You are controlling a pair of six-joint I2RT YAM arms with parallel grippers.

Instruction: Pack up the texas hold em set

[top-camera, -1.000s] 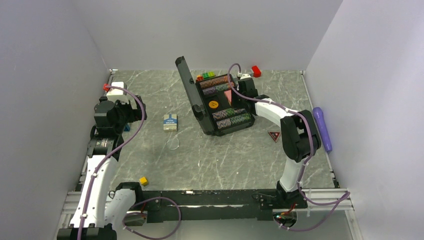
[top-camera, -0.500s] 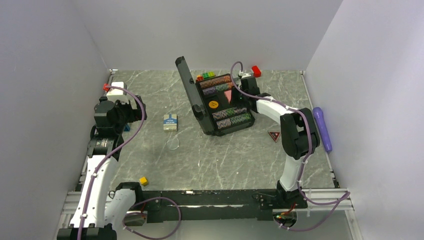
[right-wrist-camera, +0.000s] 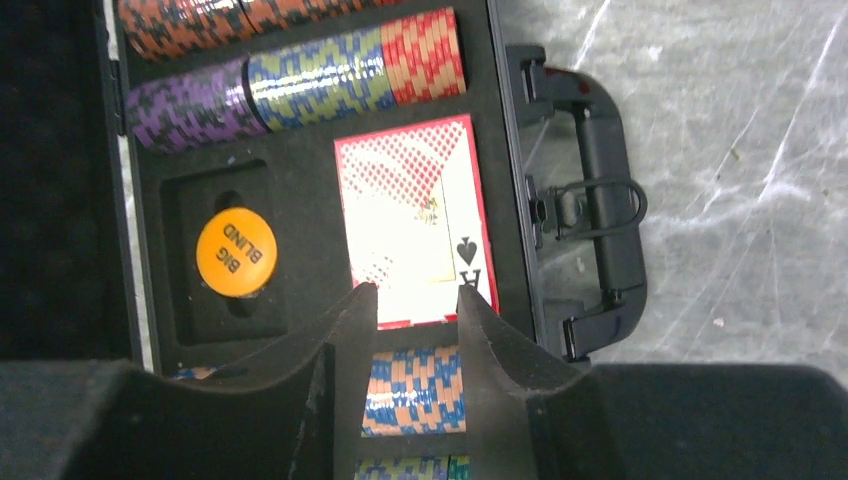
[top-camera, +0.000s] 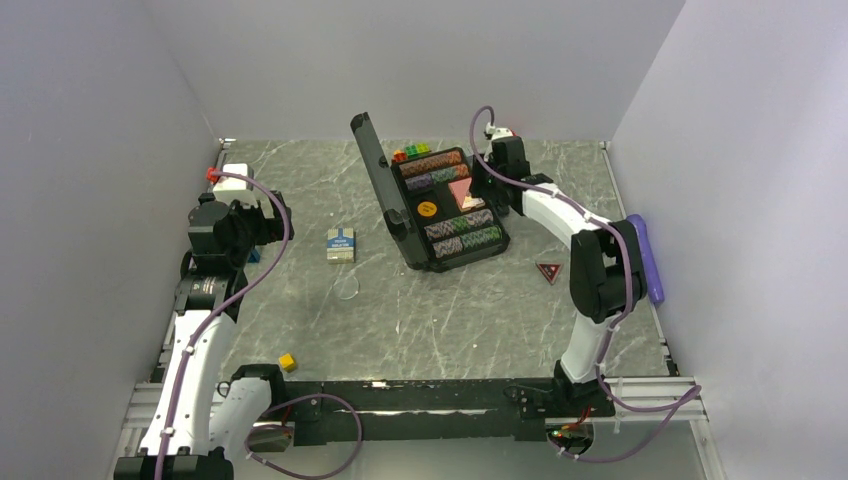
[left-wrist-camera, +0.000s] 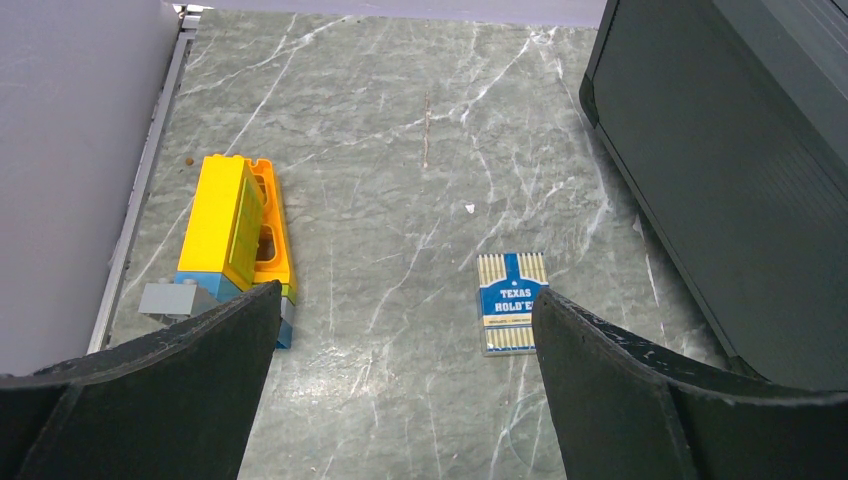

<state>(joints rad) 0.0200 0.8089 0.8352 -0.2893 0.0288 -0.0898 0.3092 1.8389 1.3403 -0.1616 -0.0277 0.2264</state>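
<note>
The black briefcase stands open at the back middle, lid up on its left. Its tray holds rows of striped chips, an orange "big blind" marker and the pink deck, lying flat in its slot. My right gripper hovers over the tray by the handle, jaws a little apart and empty; it also shows in the top view. The blue-white deck lies on the table left of the case. My left gripper is wide open and empty before it. The triangular marker lies right of the case.
Yellow and orange toy bricks lie at the left wall. A small yellow cube sits near the front left. A purple cylinder lies along the right edge. Coloured bricks sit behind the case. A clear disc lies below the blue-white deck.
My right gripper has risen a little over the tray, and the pink deck now lies uncovered in its slot. The left arm has not moved.
</note>
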